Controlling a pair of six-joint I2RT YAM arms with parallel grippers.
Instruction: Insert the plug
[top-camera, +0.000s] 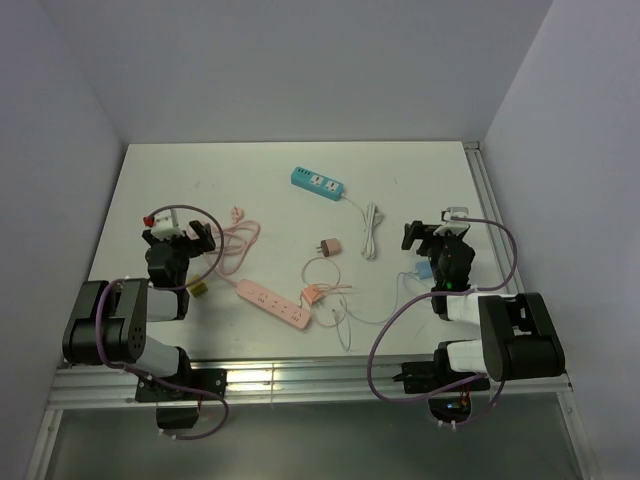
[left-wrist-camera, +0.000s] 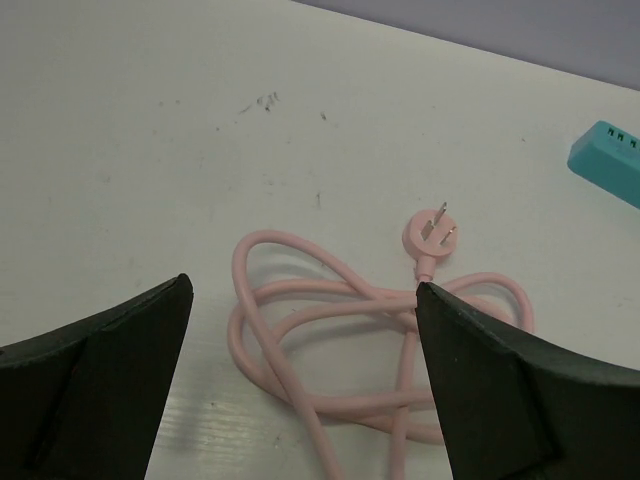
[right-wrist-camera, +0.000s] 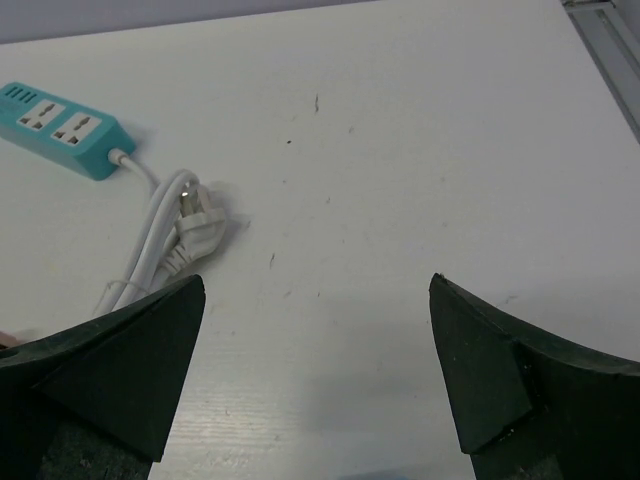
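Note:
A pink power strip (top-camera: 273, 305) lies at the front middle of the table; its pink cord (top-camera: 238, 247) coils toward the left. The cord's pink three-pin plug (top-camera: 237, 213) lies flat and loose; in the left wrist view the plug (left-wrist-camera: 432, 233) sits just beyond the cord loops (left-wrist-camera: 330, 330). My left gripper (top-camera: 198, 236) (left-wrist-camera: 304, 286) is open and empty, low over the coil. A teal power strip (top-camera: 317, 183) (right-wrist-camera: 60, 128) lies at the back with a white cord and white plug (top-camera: 371, 230) (right-wrist-camera: 198, 218). My right gripper (top-camera: 425, 233) (right-wrist-camera: 316, 281) is open and empty over bare table, right of the white plug.
A small pink charger block (top-camera: 328, 247) and a pink connector with a thin white wire (top-camera: 316, 293) lie mid-table. A light-blue item (top-camera: 425, 270) sits under the right arm, a yellow-green item (top-camera: 200, 290) by the left arm. White walls enclose the table; a metal rail (top-camera: 487, 200) runs along its right edge.

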